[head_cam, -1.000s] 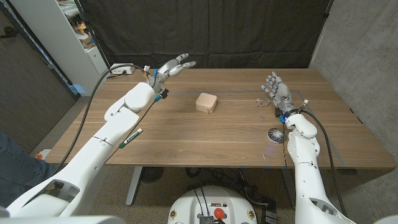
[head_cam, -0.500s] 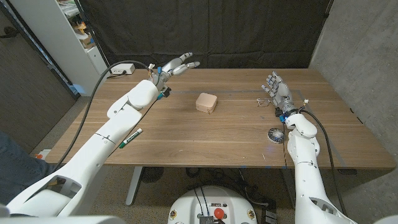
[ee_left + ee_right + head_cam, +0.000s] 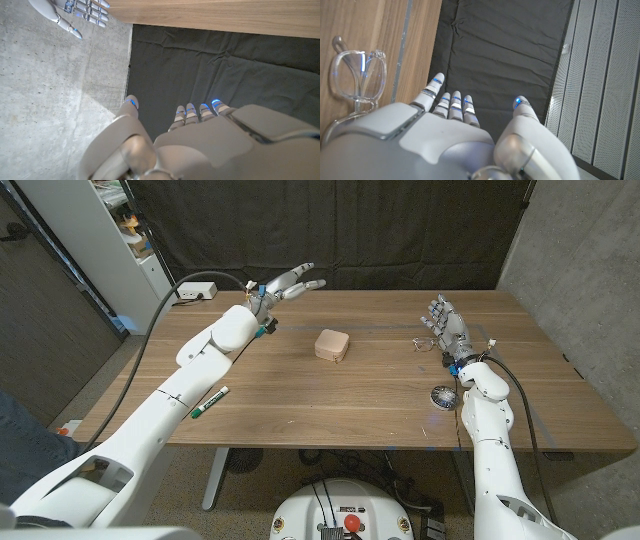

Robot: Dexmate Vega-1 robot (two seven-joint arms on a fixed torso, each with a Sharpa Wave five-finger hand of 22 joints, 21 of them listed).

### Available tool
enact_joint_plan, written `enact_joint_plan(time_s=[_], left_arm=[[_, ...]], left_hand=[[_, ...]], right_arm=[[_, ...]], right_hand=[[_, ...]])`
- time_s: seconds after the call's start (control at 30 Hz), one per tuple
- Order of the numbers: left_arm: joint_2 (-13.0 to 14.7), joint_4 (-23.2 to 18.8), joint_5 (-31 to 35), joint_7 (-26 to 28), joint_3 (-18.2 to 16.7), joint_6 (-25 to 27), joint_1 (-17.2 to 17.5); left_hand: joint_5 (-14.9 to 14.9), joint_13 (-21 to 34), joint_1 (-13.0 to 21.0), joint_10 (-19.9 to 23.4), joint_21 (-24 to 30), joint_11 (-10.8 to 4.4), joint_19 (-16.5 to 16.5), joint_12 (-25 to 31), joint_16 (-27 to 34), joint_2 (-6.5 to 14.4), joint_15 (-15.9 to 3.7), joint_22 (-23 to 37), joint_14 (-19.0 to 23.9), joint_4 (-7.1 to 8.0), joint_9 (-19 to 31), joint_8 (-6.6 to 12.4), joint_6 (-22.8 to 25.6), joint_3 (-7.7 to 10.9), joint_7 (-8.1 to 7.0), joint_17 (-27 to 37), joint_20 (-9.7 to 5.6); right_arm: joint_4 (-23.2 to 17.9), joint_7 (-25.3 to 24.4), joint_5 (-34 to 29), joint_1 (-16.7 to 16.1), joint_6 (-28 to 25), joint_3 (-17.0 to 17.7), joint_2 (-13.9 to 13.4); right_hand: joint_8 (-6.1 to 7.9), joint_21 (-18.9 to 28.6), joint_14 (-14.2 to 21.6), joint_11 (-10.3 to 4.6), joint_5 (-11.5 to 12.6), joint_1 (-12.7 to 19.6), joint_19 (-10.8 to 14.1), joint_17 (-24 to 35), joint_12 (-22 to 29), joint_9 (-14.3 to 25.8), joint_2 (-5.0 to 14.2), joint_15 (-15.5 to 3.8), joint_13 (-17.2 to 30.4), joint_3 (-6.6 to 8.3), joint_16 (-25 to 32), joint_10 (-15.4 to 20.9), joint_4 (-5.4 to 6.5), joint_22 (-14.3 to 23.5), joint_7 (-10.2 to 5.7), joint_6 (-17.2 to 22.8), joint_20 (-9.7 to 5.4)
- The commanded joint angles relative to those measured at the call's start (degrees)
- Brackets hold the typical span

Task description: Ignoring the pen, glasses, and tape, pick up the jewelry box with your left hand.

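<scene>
The jewelry box (image 3: 332, 345), a small beige rounded square, sits shut near the middle of the wooden table (image 3: 360, 395). My left hand (image 3: 287, 284) hangs raised over the table's far left part, fingers spread and holding nothing, up and to the left of the box. In the left wrist view that hand (image 3: 200, 145) reaches toward the dark curtain, with my right hand (image 3: 75, 12) visible beyond. My right hand (image 3: 445, 320) stands at the right side with fingers apart, empty, just beside the clear glasses (image 3: 425, 343). The glasses (image 3: 355, 82) lie close to its fingers.
A green-capped pen (image 3: 209, 402) lies near the table's left front edge under my left arm. A dark round roll of tape (image 3: 444, 396) lies at the right front beside my right forearm. A black curtain hangs behind the table; a white shelf stands at back left.
My left hand has moved only slightly to the right. The right hand and the box have not moved.
</scene>
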Motion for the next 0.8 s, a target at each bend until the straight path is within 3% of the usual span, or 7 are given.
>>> enact_joint_plan(time_s=[0.03, 0.8], left_arm=[[0.2, 1.3, 3.3, -1.3, 2.4, 0.0, -2.2], [1.1, 1.1, 10.5, -3.5, 6.3, 1.1, -4.8]], left_hand=[[-0.1, 0.3, 0.7, -0.2, 0.2, -0.11, -4.6, -0.1, 0.3, 0.2, -0.03, 0.3, -0.2, -0.26, 0.1, 0.1, -0.5, 0.17, 0.11, 0.2, 0.39], [0.0, 0.4, 1.4, -0.4, 0.5, -0.01, -3.7, -0.1, 0.5, -0.2, 0.64, 0.3, 0.6, -0.71, 0.1, -0.01, -1.3, 0.19, 0.31, 0.2, 0.58]], right_arm=[[0.4, -0.4, 0.0, 0.2, 0.6, -0.1, 0.1], [-0.4, -0.8, -0.2, -0.3, 0.3, -0.7, 0.4]], right_hand=[[0.34, -0.2, 0.1, -0.25, 0.4, 0.2, 0.1, 0.1, 0.1, 0.1, 0.7, -0.03, 0.2, -0.04, 0.3, 0.2, -0.2, 0.2, 0.0, 0.5, -0.12], [0.36, -0.2, 0.4, -0.36, 0.4, 0.3, 0.1, 0.0, -0.1, 0.1, 0.75, -0.27, 0.2, -0.08, 0.3, -0.1, -0.35, 0.2, -0.31, 0.9, -0.17]])
